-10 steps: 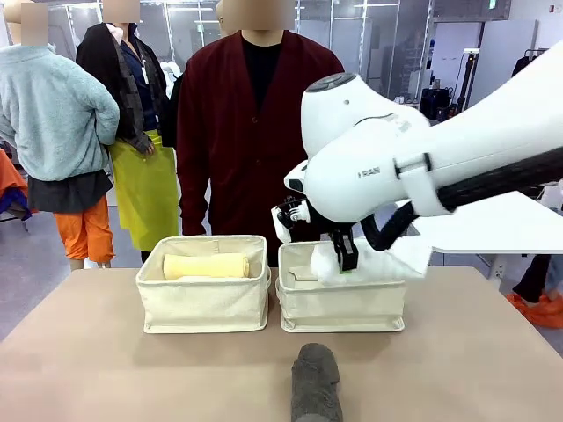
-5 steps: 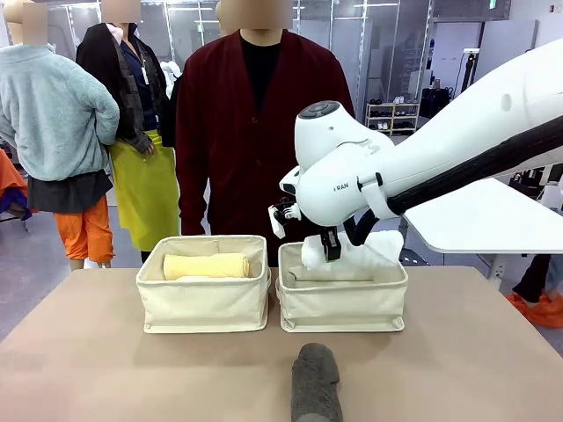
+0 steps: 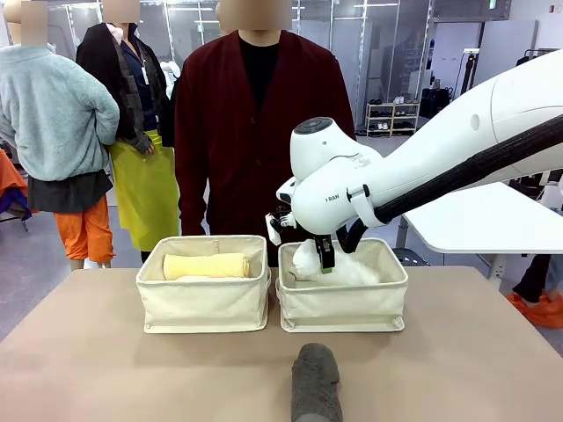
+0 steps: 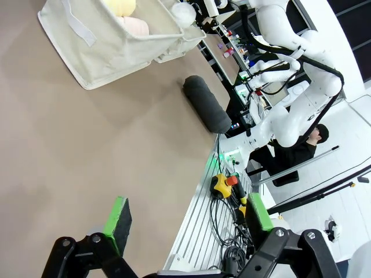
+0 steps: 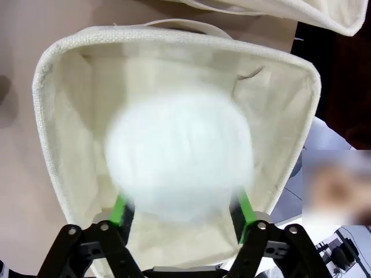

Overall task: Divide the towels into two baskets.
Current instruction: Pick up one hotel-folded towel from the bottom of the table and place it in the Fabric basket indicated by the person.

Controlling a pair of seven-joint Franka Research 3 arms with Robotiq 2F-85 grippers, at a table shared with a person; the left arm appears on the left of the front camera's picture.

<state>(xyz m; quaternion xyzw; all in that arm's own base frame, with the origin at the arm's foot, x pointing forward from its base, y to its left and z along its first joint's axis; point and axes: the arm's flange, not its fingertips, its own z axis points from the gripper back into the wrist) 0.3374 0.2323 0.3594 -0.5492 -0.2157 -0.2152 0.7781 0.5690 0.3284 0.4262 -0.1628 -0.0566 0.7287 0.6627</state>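
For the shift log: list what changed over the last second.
The right gripper came down with the white towel into the right basket and spread its jaws, apparently letting the towel go. Unchanged: pale yellow towel in the left basket, dark grey towel on the table, left gripper open.

Left basket holds a pale yellow towel; right basket, just beside it, a white towel. Dark grey towel lies outside, in front.
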